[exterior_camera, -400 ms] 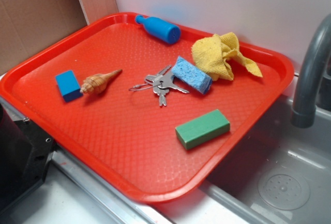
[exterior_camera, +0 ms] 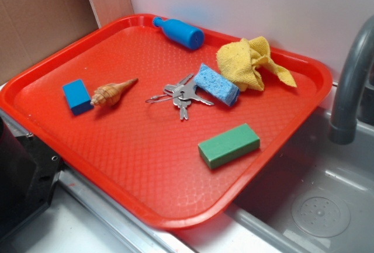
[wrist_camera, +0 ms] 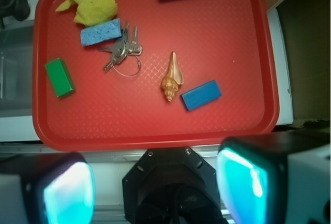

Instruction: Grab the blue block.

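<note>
Red serving tray (exterior_camera: 146, 171) resting partly over a grey sink (exterior_camera: 315, 206), seen from the exterior and wrist views. The blue block (exterior_camera: 76, 96) lies flat near the tray's left rim in the exterior view, just beside the blunt end of a tan spiral seashell (exterior_camera: 112, 92) — the two look close to touching, though contact cannot be confirmed. In the wrist view the same block (wrist_camera: 201, 95) sits right of the shell (wrist_camera: 171, 77), in the part of the tray nearest the camera.

A bunch of keys (exterior_camera: 181, 96) on a wire ring occupies the tray's middle, its far end against a porous light-blue sponge (exterior_camera: 216, 84). Behind the sponge sits a crumpled yellow cloth (exterior_camera: 251, 62); a blue bottle-shaped cylinder (exterior_camera: 180, 32) lies on its side at the far rim. A green block (exterior_camera: 228, 145) lies apart from the rest, near the rim on the sink side. A grey faucet (exterior_camera: 349, 83) rises at the right edge.

The end effector (wrist_camera: 155, 185) hangs high above the near rim of the tray — its two fingers (wrist_camera: 243, 180), blurred at the bottom corners of the wrist view, are spread wide with nothing between them.
</note>
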Robot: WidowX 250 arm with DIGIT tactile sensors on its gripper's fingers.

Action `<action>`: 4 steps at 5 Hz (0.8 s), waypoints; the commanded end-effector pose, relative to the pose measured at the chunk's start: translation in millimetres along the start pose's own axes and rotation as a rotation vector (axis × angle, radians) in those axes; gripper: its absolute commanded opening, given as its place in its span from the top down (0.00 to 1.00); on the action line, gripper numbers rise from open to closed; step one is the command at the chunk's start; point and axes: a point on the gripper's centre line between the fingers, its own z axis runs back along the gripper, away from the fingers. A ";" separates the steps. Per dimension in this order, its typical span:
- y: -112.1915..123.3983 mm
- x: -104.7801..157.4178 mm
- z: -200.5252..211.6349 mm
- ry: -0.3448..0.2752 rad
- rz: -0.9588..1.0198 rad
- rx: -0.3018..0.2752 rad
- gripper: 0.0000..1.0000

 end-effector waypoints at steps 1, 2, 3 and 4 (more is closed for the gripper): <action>78.7 47.3 -77.2 0.077 0.459 0.016 0.00; 104.4 48.6 -89.7 -0.011 0.705 -0.044 0.00; 111.0 34.0 -98.2 -0.159 0.944 -0.008 0.00; 110.3 20.2 -114.4 -0.180 1.190 0.028 0.00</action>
